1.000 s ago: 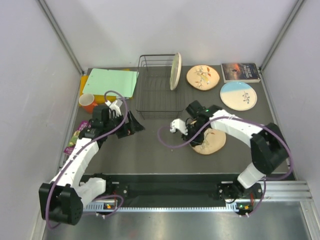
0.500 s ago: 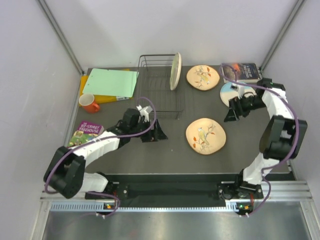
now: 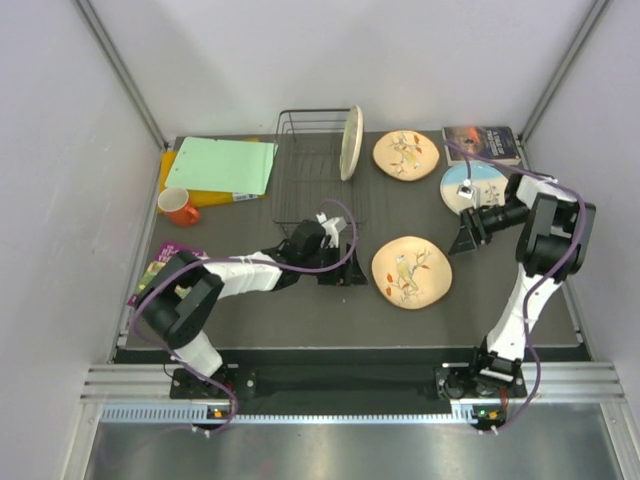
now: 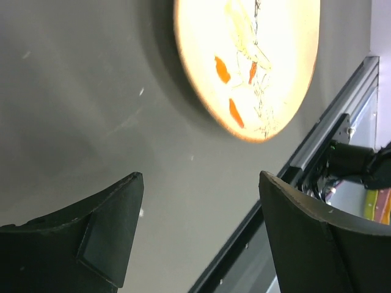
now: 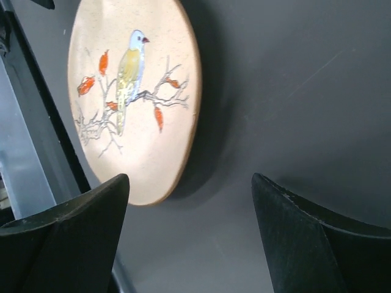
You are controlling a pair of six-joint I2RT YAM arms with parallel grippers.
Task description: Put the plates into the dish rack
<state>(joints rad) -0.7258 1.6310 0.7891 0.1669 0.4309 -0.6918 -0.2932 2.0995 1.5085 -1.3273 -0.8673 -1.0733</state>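
**Both tools released near the front bird plate; one plate stands in the rack**

At the table's (image 3: 300, 312) 9 o'clock edge lies a purple book (image 3: 160, 268). An orange mug (image 3: 178, 206) stands just beyond it, toward 10 o'clock. A green folder (image 3: 222, 165) lies at about 11 o'clock, on top of something yellow.

The left arm reaches across the table toward the centre. The left tool (image 3: 345, 276) is released, with its jaws wide apart and only bare table between them. It sits at the 9 o'clock side of the near bird plate (image 3: 411, 271), just beside it and not touching. In the left wrist view this plate (image 4: 250, 61) lies flat beyond the open jaws.

The dish rack (image 3: 318, 185) sits at 12 o'clock, slightly left of centre. The cream plate (image 3: 350, 142) stands on edge inside it, along its 3 o'clock side. The far bird plate (image 3: 406, 155) lies flat on the table just beside the rack, at about 1 o'clock.

The right tool (image 3: 462, 240) is also released and holds nothing. It is low over the table at the near bird plate's 2 o'clock, close to it but apart. The right wrist view shows that plate (image 5: 131, 97) beyond its spread jaws.

The blue plate (image 3: 462, 185) lies flat at the table's 2 o'clock, partly under the right arm. A dark book (image 3: 480, 143) lies just beyond it.
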